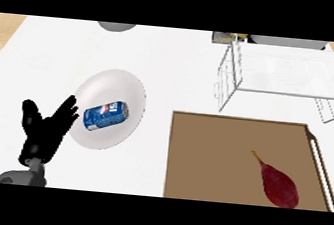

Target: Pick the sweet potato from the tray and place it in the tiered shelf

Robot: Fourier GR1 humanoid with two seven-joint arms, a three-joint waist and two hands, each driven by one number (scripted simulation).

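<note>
A dark red sweet potato with a thin yellowish stem lies in the right half of the brown tray at the lower right. Beyond the tray stands the white wire tiered shelf, its top level a pale flat panel. My left hand shows at the lower left, open with fingers spread upward, resting beside a white plate and far from the tray. My right hand is not in view.
A white plate left of the tray holds a blue soda can lying on its side. A grey rounded object sits at the far edge. A small object stands behind the shelf.
</note>
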